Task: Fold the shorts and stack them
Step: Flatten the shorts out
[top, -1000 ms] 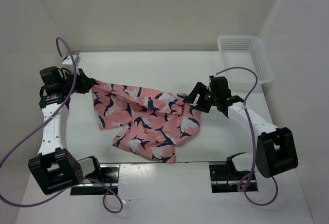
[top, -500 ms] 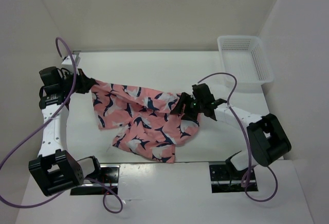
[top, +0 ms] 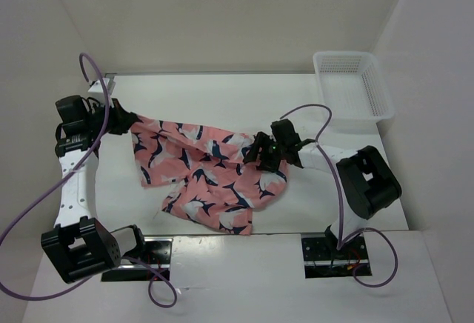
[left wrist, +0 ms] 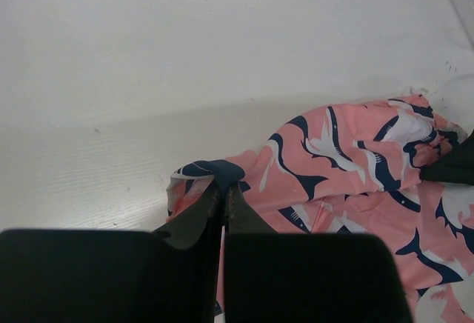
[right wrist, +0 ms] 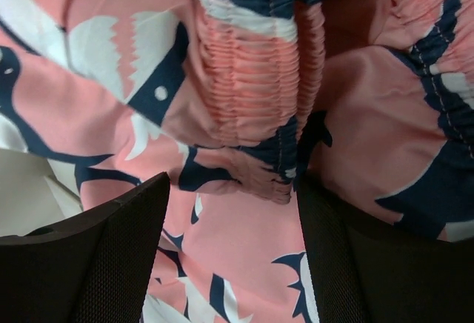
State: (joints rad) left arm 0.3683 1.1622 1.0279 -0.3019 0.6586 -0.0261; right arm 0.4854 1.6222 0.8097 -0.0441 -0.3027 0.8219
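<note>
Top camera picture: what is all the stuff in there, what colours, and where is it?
table: one, white, fills the middle of the view.
shorts: one pair, salmon-pink with navy-and-white shapes, lying crumpled across the middle of the table.
basket: one, white mesh, at the table's far right corner.
cables: two, purple, one looping off each arm.
arms: two, white and black, one at each side, bases at the near edge.
left fingers: black, shut on the navy edge at the shorts' left end.
right fingers: black, open, one on each side of the gathered waistband at the shorts' right end.
</note>
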